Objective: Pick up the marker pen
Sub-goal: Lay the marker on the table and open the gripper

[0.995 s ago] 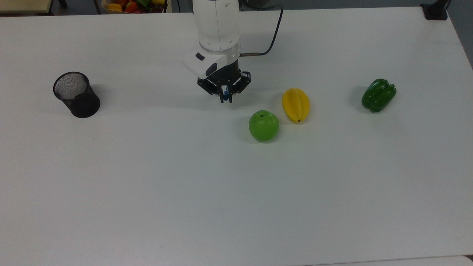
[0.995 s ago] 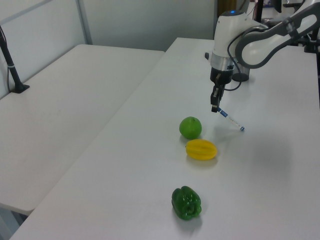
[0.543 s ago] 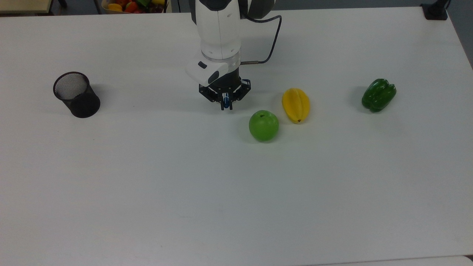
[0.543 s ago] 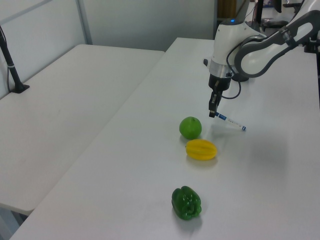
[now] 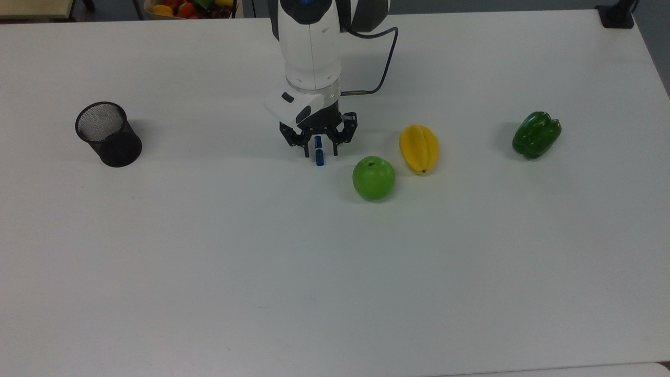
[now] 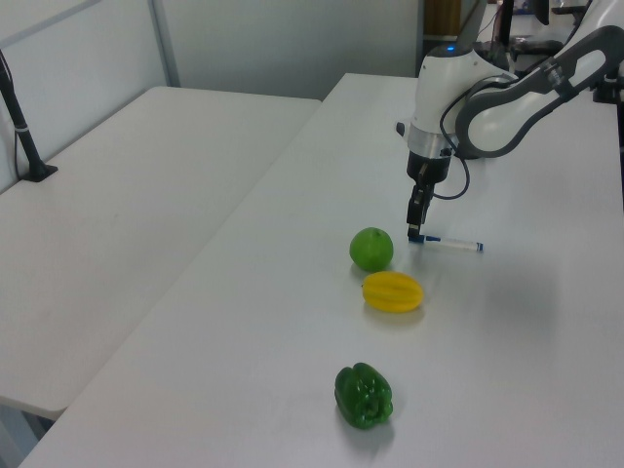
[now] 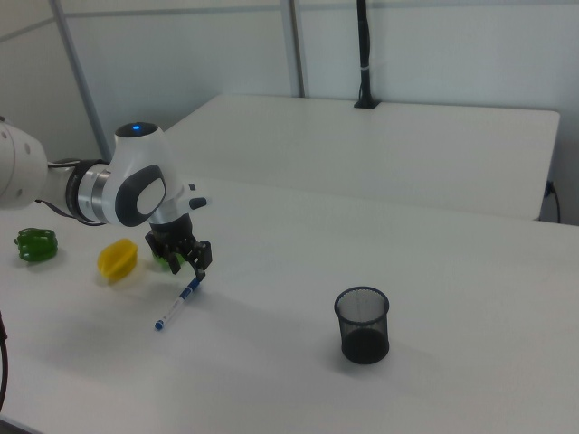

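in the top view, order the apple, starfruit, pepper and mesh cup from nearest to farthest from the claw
1. Apple, just right of and below the claw in the top view.
2. Starfruit, further right.
3. Pepper, far right, and mesh cup, far left: too close to call.

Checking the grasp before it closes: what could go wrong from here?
1. The open tool straddles the marker pen near one blue end, not mid-barrel; closing there, the pen may droop or swivel on lift.
2. The green apple sits close on the top view's right; a sideways correction could nudge it.
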`<state>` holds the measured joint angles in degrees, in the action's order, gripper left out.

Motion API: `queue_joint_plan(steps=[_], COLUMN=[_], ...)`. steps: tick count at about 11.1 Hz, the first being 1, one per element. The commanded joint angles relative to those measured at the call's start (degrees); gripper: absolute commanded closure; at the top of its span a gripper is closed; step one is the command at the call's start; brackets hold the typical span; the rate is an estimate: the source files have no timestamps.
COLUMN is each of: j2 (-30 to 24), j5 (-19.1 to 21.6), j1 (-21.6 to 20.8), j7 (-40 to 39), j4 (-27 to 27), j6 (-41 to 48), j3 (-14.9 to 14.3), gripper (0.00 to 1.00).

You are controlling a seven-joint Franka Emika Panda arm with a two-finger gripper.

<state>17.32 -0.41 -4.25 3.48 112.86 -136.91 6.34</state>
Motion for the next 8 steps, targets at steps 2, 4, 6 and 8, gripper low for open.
queue_joint_plan(steps=[2, 4, 6, 8], j2=[-1.58, -4.47, -7.03, -9.23], j5=[-0.56, -0.38, -0.03, 0.06], j1=[-0.41, -0.32, 0.20, 0.30], j7=[0.74, 1.26, 5.63, 11.17], j4=[0.52, -0.27, -6.31, -11.33], j6=[-1.17, 1.27, 11.96, 21.12], j3=[-0.10, -0.10, -0.10, -0.10], gripper=[0.00, 0.00, 0.00, 0.00])
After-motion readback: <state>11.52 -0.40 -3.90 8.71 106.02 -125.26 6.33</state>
